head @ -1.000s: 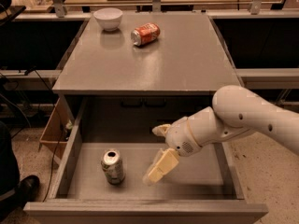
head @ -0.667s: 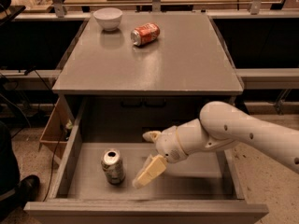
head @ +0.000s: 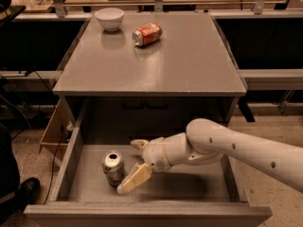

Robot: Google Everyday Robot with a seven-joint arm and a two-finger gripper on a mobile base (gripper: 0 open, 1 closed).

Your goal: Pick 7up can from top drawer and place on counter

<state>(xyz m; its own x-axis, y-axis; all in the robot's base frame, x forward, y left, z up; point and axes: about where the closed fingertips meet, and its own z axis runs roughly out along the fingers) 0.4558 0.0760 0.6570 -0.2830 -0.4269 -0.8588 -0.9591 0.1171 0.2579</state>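
Observation:
The 7up can (head: pixel 113 168) stands upright on the left part of the floor of the open top drawer (head: pixel 142 215). My gripper (head: pixel 129 166) is down inside the drawer, just to the right of the can, and it is open. One finger (head: pixel 138 144) lies behind the can and the other finger (head: pixel 133 178) reaches toward the can's front right side. The can is not between them. The grey counter (head: pixel 161 67) is the cabinet top above the drawer.
A white bowl (head: pixel 109 18) and an orange-red soda can (head: pixel 147 34) lying on its side are at the back of the counter. A cardboard box (head: pixel 52 131) stands on the floor left of the cabinet. My white arm (head: pixel 236 148) crosses the drawer's right half.
My arm has moved left across the drawer, bringing the open gripper from the drawer's middle up close to the right side of the 7up can. The can has not moved.

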